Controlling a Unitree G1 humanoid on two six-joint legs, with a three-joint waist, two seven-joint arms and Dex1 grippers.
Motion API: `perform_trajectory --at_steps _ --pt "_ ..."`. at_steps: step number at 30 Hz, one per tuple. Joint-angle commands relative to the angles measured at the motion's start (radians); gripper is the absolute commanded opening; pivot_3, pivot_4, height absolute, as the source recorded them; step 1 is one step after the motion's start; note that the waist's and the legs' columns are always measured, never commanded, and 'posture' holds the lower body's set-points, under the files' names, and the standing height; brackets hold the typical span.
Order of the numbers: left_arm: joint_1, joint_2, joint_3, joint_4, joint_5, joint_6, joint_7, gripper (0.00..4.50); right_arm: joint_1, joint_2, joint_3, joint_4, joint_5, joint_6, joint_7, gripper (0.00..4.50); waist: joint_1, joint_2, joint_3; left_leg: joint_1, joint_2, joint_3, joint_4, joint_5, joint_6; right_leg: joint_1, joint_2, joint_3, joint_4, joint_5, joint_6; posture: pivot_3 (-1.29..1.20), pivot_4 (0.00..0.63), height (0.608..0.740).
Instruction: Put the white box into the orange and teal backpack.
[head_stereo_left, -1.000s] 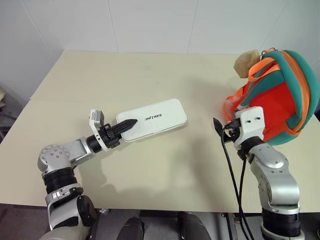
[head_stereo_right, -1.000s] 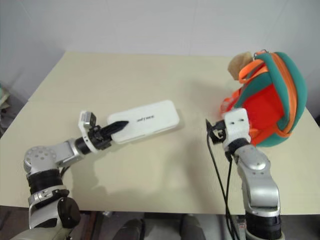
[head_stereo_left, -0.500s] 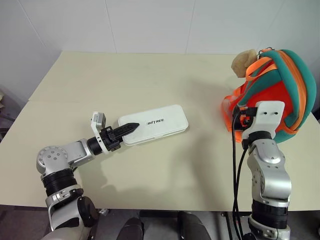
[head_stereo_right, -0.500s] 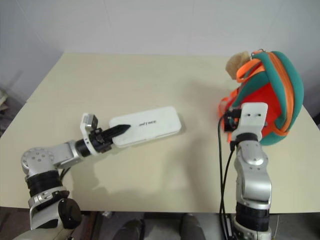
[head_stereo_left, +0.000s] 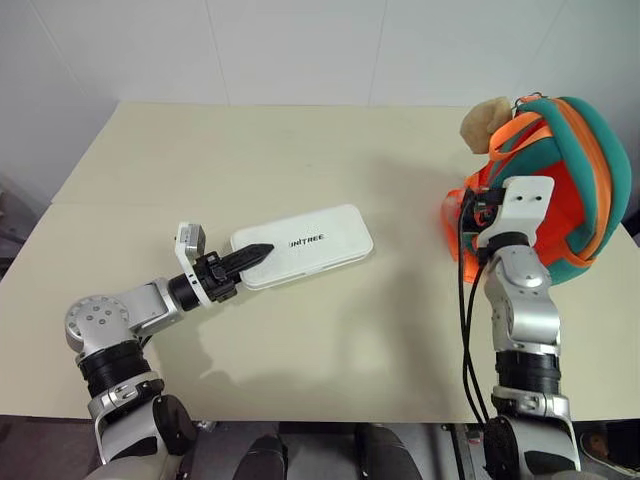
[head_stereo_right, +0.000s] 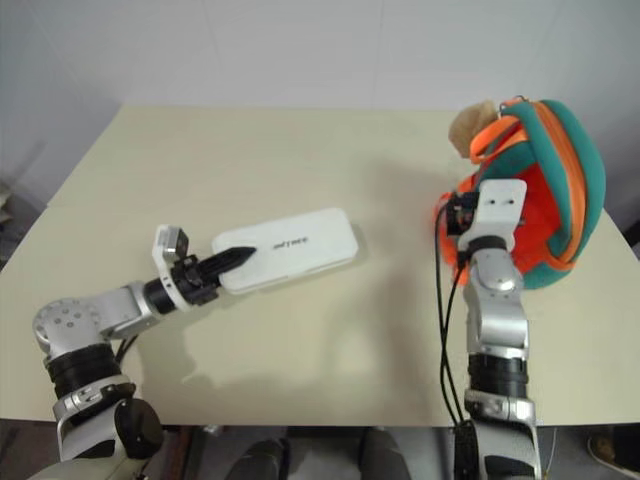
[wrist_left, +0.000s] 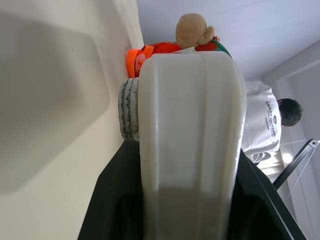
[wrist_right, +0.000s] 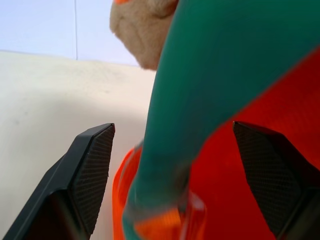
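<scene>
The white box (head_stereo_left: 310, 243) is held level above the table, left of centre, with dark lettering on its lid. My left gripper (head_stereo_left: 250, 253) is shut on the box's near left end, one black finger lying over the lid. The orange and teal backpack (head_stereo_left: 572, 170) stands upright at the table's right edge, with a tan plush ball (head_stereo_left: 483, 125) at its top left. My right gripper (wrist_right: 180, 170) is open, its fingers spread either side of the backpack's teal trim and orange front, close to the fabric. In the left wrist view the box (wrist_left: 190, 125) fills the space between the fingers.
The beige table (head_stereo_left: 300, 150) has a seam running across its left part. A white wall stands behind it. A person in a white shirt (wrist_left: 260, 125) is beyond the backpack in the left wrist view. Black cables (head_stereo_left: 465, 330) hang from my right forearm.
My right arm has stretched forward and up, bringing its open gripper against the backpack's front. The left gripper and the white box have stayed where they were.
</scene>
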Motion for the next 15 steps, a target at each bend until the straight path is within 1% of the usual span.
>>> perform_trajectory --at_steps 1,4,8,10,15 --pt "0.010 0.019 0.013 -0.040 -0.060 0.007 -0.002 1.33 -0.068 -0.028 0.005 0.061 -0.009 -0.080 -0.016 4.50 -0.001 0.000 0.000 0.000 0.000 0.000 0.000 0.000 0.000 0.000 0.000 0.000 0.001 0.000 0.000 0.00 0.150 0.740" --pt "0.016 0.041 0.011 -0.041 -0.080 0.007 0.000 1.33 -0.101 -0.036 0.012 0.125 -0.023 -0.111 -0.038 3.97 -0.004 0.000 0.000 0.000 0.000 0.000 -0.001 0.000 0.000 0.000 0.000 0.000 0.002 0.000 0.000 0.00 0.150 0.740" --pt "0.020 0.075 0.016 -0.040 -0.111 0.007 -0.004 1.33 -0.118 -0.040 0.031 0.165 -0.028 -0.142 -0.041 2.75 -0.004 0.000 0.000 0.000 0.000 0.000 -0.002 0.000 0.000 -0.001 0.000 0.000 0.001 0.000 0.000 0.00 0.150 0.740" --pt "0.020 0.092 0.015 -0.039 -0.133 0.007 -0.007 1.33 -0.124 -0.041 0.037 0.182 -0.028 -0.150 -0.041 2.01 -0.003 0.000 0.000 0.000 0.000 0.000 -0.002 0.000 -0.001 -0.001 0.000 0.001 0.001 0.000 0.000 0.00 0.150 0.740" --pt "0.021 0.127 0.012 -0.028 -0.160 0.007 -0.006 1.33 -0.137 -0.044 0.050 0.209 -0.028 -0.164 -0.038 0.59 -0.004 0.000 0.000 0.000 0.000 0.000 -0.002 0.000 -0.001 -0.001 0.000 0.001 0.001 0.000 0.000 0.00 0.150 0.740"
